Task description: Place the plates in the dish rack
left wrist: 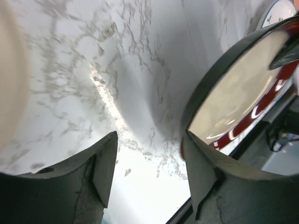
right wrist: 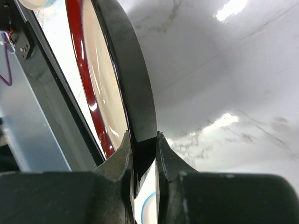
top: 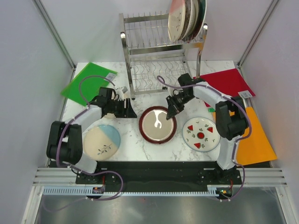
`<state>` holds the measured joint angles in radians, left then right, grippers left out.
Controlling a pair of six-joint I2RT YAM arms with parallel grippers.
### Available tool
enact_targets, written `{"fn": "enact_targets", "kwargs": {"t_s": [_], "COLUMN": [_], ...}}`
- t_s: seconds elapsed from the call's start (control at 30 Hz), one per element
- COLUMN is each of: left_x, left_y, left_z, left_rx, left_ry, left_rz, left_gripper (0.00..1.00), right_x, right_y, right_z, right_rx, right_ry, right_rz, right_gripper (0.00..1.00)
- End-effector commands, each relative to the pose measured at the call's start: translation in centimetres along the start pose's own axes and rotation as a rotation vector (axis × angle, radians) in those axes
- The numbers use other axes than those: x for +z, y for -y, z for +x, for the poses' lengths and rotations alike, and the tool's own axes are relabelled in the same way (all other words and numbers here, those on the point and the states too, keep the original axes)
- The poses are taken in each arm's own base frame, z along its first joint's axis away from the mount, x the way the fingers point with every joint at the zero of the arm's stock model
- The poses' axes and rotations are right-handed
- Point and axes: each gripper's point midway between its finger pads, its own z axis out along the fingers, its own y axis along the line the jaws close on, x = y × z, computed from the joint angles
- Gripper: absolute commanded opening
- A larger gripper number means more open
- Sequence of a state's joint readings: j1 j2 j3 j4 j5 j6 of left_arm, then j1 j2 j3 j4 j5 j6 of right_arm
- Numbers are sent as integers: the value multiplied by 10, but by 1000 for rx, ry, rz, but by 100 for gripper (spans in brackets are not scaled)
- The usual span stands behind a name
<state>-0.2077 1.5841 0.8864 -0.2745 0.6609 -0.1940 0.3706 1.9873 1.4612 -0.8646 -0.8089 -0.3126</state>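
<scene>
The cream plate with dark red rim (top: 158,124) is held up over mid-table in front of the dish rack (top: 154,56). My right gripper (top: 172,113) is shut on its far right rim; the right wrist view shows the rim (right wrist: 135,93) pinched between my fingers (right wrist: 144,140), with the plate's dark underside showing. My left gripper (top: 129,111) is open and empty just left of that plate, whose edge (left wrist: 233,102) is by the right finger of the gripper (left wrist: 149,163). Several plates (top: 187,18) stand in the rack's upper tier. The cream and light-blue plate (top: 102,141) and the watermelon plate (top: 201,133) lie flat.
A green mat (top: 88,84) lies at the back left, a red mat (top: 229,81) at the back right, and an orange mat (top: 254,137) at the right. The rack's lower tier (top: 154,77) holds no plates. White walls enclose the table.
</scene>
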Motion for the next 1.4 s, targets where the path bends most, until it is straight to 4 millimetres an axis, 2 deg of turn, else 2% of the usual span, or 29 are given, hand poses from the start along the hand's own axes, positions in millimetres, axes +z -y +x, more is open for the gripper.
{"fn": "enact_targets", "kwargs": {"t_s": [0.0, 0.03, 0.07, 0.1, 0.17, 0.2, 0.27, 0.3, 0.37, 0.4, 0.47, 0.5, 0.57, 0.6, 0.67, 0.77, 0.8, 0.87, 0.93, 0.97, 1.07, 1.17, 1.23, 1.37], "left_x": [-49, -64, -71, -78, -93, -96, -100, -101, -102, -103, -105, -107, -108, -108, -108, -106, -105, -104, -103, -102, -103, -104, -104, -103], "left_y": [-2, 1, 2, 2, -4, -7, -14, -18, -21, -23, -27, -30, -31, -31, -30, -30, -29, -28, -27, -26, -25, -27, -29, -33], "left_z": [-28, -35, -35, -37, -40, -40, -37, -38, -38, -42, -50, -55, -61, -64, -67, -68, -68, -68, -67, -66, -66, -66, -67, -69], "left_rx": [222, 257, 263, 267, 285, 280, 275, 276, 287, 298, 286, 285, 279, 277, 275, 276, 277, 248, 233, 233, 223, 214, 204, 171], "left_ry": [108, 155, 164, 183, 212, 216, 224, 230, 240, 255, 281, 297, 306, 313, 319, 319, 318, 324, 330, 329, 334, 340, 344, 355], "left_rz": [-174, -218, -238, -260, -313, -325, -355, -374, -388, -400, -436, -457, -466, -473, -471, -461, -454, -444, -436, -430, -430, -445, -453, -467], "left_gripper": [68, 68, 68, 68, 67, 67, 65, 65, 66, 68, 73, 74, 73, 73, 72, 71, 71, 71, 71, 71, 71, 71, 71, 71], "right_x": [-79, -93, -103, -121, -141, -162, -185, -211, -238, -275, -310, -357, -398, -419, -450, -477, -479, -493, -494, -498, -493, -476, -474, -457], "right_y": [-73, -86, -93, -109, -122, -139, -156, -178, -199, -209, -226, -229, -252, -261, -275, -280, -280, -273, -268, -256, -243, -237, -239, -228], "right_z": [-49, -54, -59, -68, -79, -90, -102, -118, -136, -158, -177, -188, -200, -197, -205, -214, -217, -221, -225, -228, -240, -255, -259, -271], "right_rx": [-212, -244, -247, -295, -327, -382, -413, -467, -502, -485, -502, -442, -477, -492, -486, -456, -453, -417, -397, -303, -232, -213, -205, -189], "right_ry": [155, 192, 216, 268, 326, 388, 457, 546, 643, 780, 924, 1101, 1294, 1365, 1509, 1641, 1665, 1756, 1775, 1823, 1813, 1772, 1770, 1724], "right_rz": [24, 42, 67, 89, 141, 169, 212, 240, 288, 409, 498, 657, 722, 790, 858, 948, 959, 1049, 1171, 1238, 1373, 1438, 1426, 1450], "right_gripper": [0, 0, 0, 0, 0, 0, 0, 0, 0, 0, 0, 0, 0, 0, 0, 0, 0, 0, 0, 0, 0, 0, 0, 0]}}
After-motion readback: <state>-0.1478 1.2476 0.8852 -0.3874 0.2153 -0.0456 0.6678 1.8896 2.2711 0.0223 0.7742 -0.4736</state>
